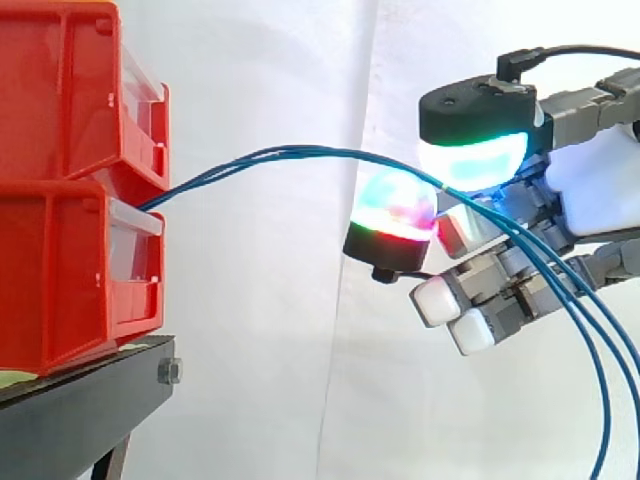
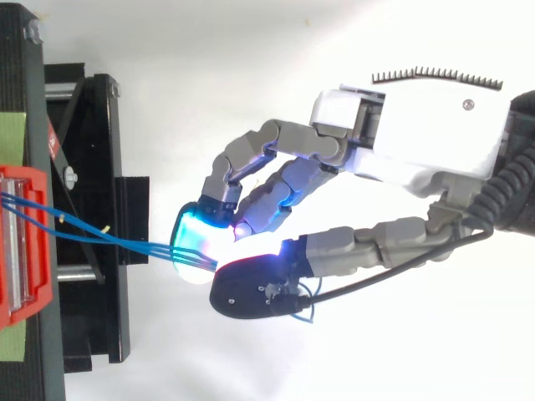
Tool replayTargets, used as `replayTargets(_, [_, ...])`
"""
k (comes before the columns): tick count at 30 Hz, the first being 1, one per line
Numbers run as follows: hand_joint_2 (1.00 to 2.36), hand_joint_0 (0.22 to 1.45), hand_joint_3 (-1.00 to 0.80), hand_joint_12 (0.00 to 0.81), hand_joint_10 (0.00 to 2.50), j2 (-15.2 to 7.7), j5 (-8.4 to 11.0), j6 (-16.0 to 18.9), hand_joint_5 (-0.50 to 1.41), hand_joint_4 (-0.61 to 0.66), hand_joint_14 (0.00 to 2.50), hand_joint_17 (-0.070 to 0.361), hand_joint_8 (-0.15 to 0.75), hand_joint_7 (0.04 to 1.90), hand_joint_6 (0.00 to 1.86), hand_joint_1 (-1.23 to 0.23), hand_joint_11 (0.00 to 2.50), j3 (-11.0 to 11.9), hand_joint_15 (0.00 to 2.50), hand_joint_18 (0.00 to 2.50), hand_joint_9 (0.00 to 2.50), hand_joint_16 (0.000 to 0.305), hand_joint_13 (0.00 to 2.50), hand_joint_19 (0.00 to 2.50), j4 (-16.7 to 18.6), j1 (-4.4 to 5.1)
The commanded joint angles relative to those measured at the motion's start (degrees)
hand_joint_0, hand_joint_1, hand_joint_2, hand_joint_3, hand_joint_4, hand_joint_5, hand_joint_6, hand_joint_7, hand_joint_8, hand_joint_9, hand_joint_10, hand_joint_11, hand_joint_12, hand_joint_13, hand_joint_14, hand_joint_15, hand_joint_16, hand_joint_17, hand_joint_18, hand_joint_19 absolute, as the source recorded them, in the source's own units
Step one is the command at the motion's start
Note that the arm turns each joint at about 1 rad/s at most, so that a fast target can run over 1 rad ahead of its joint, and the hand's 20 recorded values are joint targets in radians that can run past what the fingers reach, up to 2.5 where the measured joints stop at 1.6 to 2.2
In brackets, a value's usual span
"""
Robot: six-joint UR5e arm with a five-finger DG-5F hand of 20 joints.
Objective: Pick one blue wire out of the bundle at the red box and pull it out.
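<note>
The blue wires [image 1: 300,152] come out at the left of the side view, from the gap between the upper red bin [image 1: 60,90] and the lower red bin [image 1: 60,280], which are stacked on the black stand [image 1: 80,400]. From there the wires rise in a shallow arc across the middle of the frame, in front of the white curtain [image 1: 260,350], and reach the hand [image 1: 590,190] at centre right.

The hand is closed in a pinch. The wires pass between the broad thumb pad [image 1: 470,155] above, glowing white and cyan, and a many-coloured finger pad [image 1: 395,205] just below and to its left. The remaining fingers are curled under, towards the lower right. Past the pinch, three strands hang down to the bottom right corner. I cannot tell how many strands the pads actually grip.

In the top view the wires [image 2: 125,243] run from the red bin [image 2: 38,284] at the left edge, over the stand [image 2: 92,167], and converge at the glowing cyan pad [image 2: 196,242] in the lower centre. The hand [image 2: 435,142] reaches in from the right, well clear of the bin.
</note>
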Motion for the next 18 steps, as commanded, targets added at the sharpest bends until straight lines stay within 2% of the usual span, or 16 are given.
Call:
replayTargets(1, [1.00,0.67,0.00,0.385,0.02,0.00,0.00,0.01,-0.15,0.27,0.02,0.150,0.257,0.75,0.82,-0.79,0.65,0.00,0.46,0.53,1.02,0.067,0.76,0.56,0.07,0.00])
replayTargets(7, [1.00,0.69,-0.02,0.385,0.02,0.00,0.00,0.01,-0.13,0.34,0.02,0.149,0.262,0.83,0.77,-0.79,0.63,0.00,0.46,0.54,1.04,0.066,0.77,0.55,0.07,0.09])
replayTargets(12, [1.01,0.71,-0.06,0.368,0.02,0.00,0.00,0.10,-0.11,0.36,0.02,0.140,0.250,0.98,0.69,-0.78,0.60,0.00,0.47,0.52,1.05,0.062,0.77,0.58,0.07,0.00])
replayTargets(13, [1.01,0.71,-0.06,0.365,0.02,0.00,0.00,0.10,-0.08,0.38,0.02,0.138,0.244,1.11,0.60,-0.74,0.60,0.00,0.47,0.51,1.06,0.061,0.77,0.58,0.07,0.00])
replayTargets(18, [1.01,0.68,-0.07,0.374,0.02,0.00,0.00,0.10,-0.06,0.38,0.02,0.141,0.245,1.28,0.50,-0.68,0.59,0.00,0.47,0.53,1.10,0.063,0.79,0.58,0.07,0.09])
